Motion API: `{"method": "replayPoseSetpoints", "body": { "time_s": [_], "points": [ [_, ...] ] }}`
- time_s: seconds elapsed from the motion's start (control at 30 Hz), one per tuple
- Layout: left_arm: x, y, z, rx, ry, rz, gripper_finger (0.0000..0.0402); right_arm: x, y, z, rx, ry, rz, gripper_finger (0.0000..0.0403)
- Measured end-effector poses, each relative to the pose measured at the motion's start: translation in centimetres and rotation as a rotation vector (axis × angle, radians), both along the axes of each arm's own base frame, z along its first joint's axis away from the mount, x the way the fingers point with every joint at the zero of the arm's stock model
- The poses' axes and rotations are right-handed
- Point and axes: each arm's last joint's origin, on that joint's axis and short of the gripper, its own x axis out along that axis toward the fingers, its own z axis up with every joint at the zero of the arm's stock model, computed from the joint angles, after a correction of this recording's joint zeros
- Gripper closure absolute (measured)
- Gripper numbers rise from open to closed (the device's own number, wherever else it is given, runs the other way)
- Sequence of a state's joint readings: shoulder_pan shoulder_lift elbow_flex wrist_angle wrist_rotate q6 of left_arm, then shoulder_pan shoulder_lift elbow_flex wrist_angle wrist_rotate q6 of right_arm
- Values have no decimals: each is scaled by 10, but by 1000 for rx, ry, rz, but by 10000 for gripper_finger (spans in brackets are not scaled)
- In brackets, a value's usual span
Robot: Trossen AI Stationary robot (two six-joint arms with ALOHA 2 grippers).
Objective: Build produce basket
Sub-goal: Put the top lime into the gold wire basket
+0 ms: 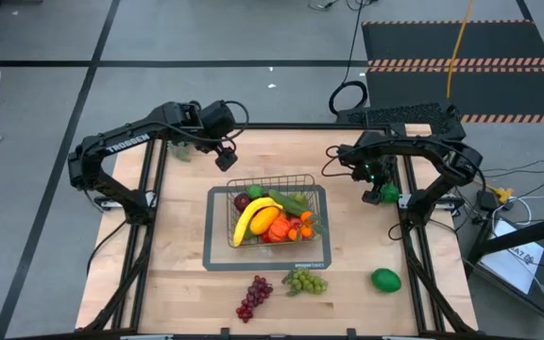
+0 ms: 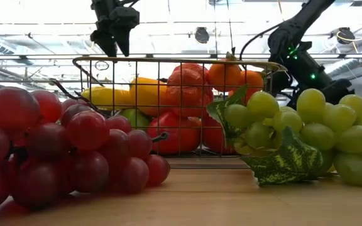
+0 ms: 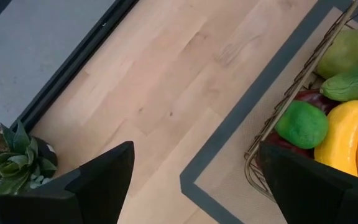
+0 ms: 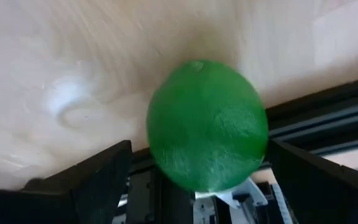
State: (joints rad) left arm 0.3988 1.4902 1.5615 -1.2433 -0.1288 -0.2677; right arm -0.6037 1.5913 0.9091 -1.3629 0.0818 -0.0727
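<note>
a wooden counter; beyond its far right corner, a black mat with striped edges on the grey floor.

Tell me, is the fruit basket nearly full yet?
Mostly. The basket already holds the banana, oranges and more. The right gripper, open, is at a green ball by the table edge. Red grapes, green grapes and another green ball remain outside. The left gripper waits open.

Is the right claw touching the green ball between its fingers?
Cannot tell. The right wrist view shows the green ball between the right claw's spread fingers, almost filling the space; no clear contact or gap shows.
</note>
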Motion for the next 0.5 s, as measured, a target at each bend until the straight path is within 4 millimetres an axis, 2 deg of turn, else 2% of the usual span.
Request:
{"method": "replayPoseSetpoints", "body": {
  "time_s": [0.23,0.5],
  "points": [
    [0,0,0,-5,-10,25,62,-3,2,-10,3,-23,22,32],
    [1,0,0,-4,-13,25,62,-2,1,-11,20,-53,71,42]
  ]
}}
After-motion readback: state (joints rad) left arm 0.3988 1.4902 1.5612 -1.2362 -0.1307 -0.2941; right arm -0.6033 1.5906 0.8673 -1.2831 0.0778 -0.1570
